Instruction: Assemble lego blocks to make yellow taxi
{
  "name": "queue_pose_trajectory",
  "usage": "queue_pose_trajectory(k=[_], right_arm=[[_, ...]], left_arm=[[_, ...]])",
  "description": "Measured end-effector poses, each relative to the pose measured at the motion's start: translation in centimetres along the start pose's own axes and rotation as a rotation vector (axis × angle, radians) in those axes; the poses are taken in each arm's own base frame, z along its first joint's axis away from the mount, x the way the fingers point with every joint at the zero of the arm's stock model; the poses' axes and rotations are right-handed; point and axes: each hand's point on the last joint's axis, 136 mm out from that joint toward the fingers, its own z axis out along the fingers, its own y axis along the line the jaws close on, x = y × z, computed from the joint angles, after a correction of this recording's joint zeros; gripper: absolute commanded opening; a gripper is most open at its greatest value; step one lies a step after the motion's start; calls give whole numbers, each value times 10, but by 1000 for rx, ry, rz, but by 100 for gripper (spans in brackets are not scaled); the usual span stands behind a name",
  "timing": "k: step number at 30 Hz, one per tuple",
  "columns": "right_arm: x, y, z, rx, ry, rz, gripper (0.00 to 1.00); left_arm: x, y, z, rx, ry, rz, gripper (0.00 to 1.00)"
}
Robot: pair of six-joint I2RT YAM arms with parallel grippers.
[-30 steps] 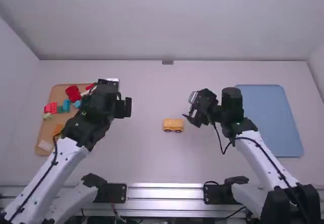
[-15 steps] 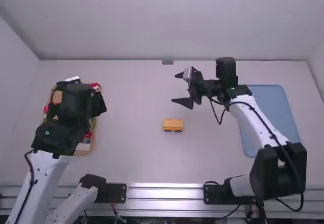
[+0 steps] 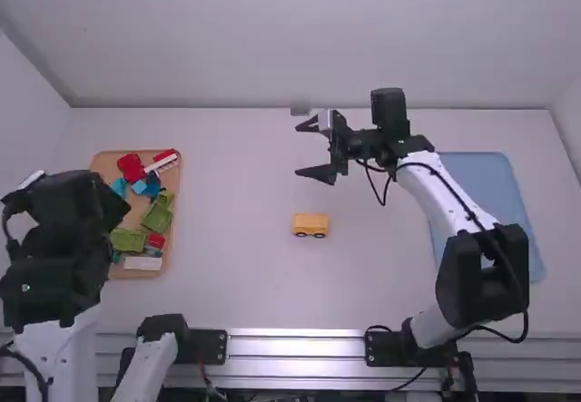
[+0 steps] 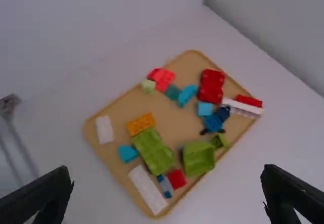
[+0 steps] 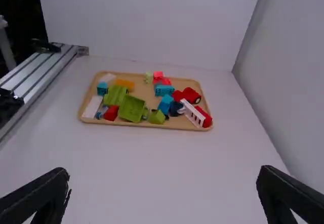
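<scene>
In the high view the yellow taxi body [image 3: 310, 224] stands on small dark wheels near the middle of the worktop [image 3: 245, 184]. The left arm [image 3: 54, 275] leans at the left edge; its jaws are released and spread wide, with nothing between them. The right arm's [image 3: 463, 193] jaws are parted and empty too, beyond the taxi toward the far edge. Those wheels are the likely trouble: one finger touching first could roll the body away, and an off-centre squeeze might loosen its upper part. If the orange block [image 4: 140, 124] on the wooden tray [image 4: 172, 119] is wanted, the green block [image 4: 153, 149] crowding it could block a finger or be dragged along.
</scene>
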Motion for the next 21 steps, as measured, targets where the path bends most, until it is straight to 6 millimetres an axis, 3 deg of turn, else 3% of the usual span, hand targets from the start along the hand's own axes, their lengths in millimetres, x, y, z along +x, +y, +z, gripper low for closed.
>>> queue_pose_trajectory(k=[5, 12, 16, 21], right_arm=[[2, -2, 0, 12, 10, -2, 99], [4, -8, -7, 34, 17, 4, 99], [5, -10, -10, 43, 19, 4, 99], [4, -10, -8, 42, 17, -10, 99]], left_arm=[[-11, 16, 17, -132, 92, -21, 99], [-29, 7, 65, -132, 255, -51, 99], [-26, -10, 95, -94, 383, -32, 99], [-13, -54, 136, -12, 514, 71, 99]])
